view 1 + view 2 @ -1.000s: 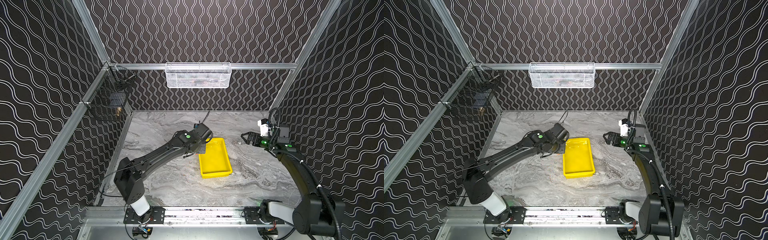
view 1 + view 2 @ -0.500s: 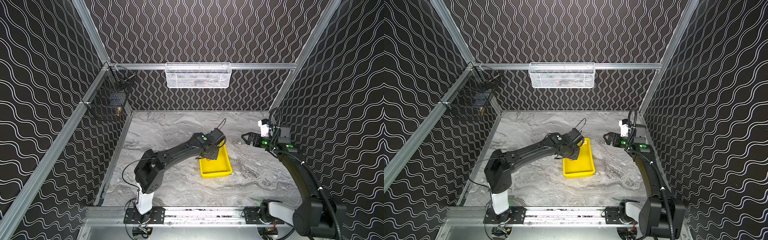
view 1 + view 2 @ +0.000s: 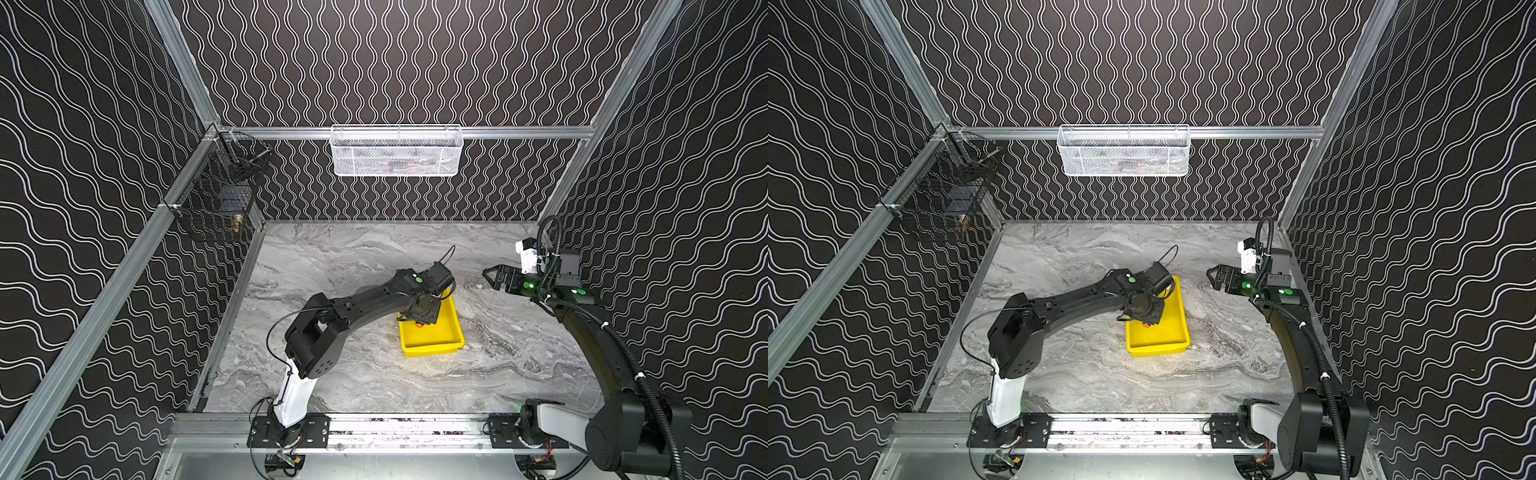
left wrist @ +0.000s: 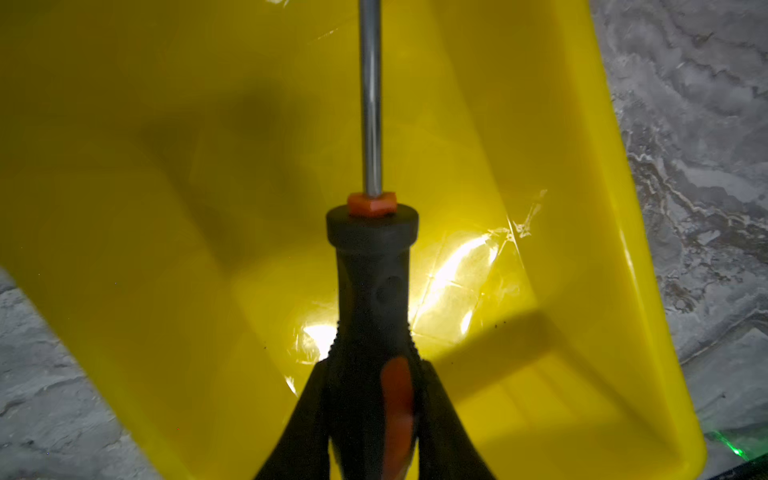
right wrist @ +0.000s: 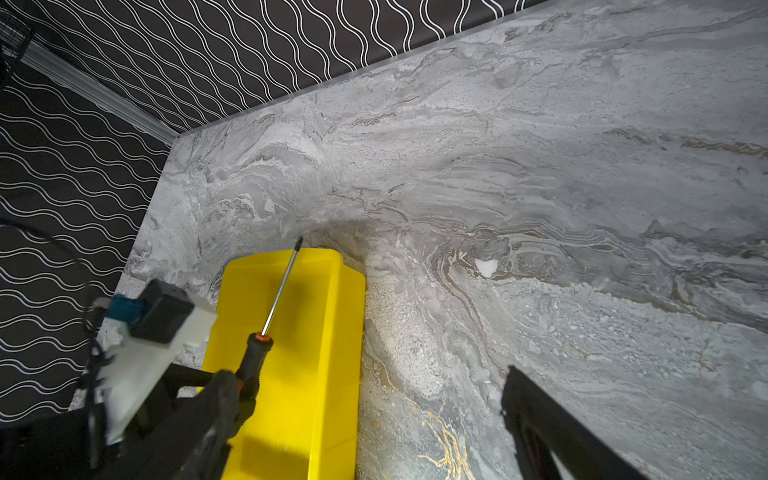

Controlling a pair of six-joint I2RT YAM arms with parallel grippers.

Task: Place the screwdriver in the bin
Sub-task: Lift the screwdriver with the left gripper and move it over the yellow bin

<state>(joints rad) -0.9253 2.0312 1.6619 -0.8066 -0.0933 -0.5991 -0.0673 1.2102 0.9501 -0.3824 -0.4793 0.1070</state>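
Note:
The screwdriver (image 4: pixel 370 270) has a black-and-orange handle and a thin metal shaft. My left gripper (image 4: pixel 374 368) is shut on the handle and holds it over the bin (image 4: pixel 540 124), a shallow yellow tray. In both top views the left gripper (image 3: pixel 419 316) (image 3: pixel 1144 313) hangs above the bin (image 3: pixel 432 349) (image 3: pixel 1158 347), and only the screwdriver's orange butt (image 3: pixel 419 325) shows. In the right wrist view the screwdriver (image 5: pixel 278 291) runs lengthwise over the bin (image 5: pixel 324 332), its tip just past the far rim. My right gripper (image 3: pixel 492 276) (image 5: pixel 368 382) stands open and empty, right of the bin.
A white wire mesh basket (image 3: pixel 397 151) hangs on the back wall and a black wire cage basket (image 3: pixel 216 199) on the left wall. The bin lies on a grey marble table (image 3: pixel 357 374) enclosed by patterned walls.
My left arm has swung right, carrying the screwdriver from beside the bin's left edge to above the bin's inside. The right arm has stayed where it was.

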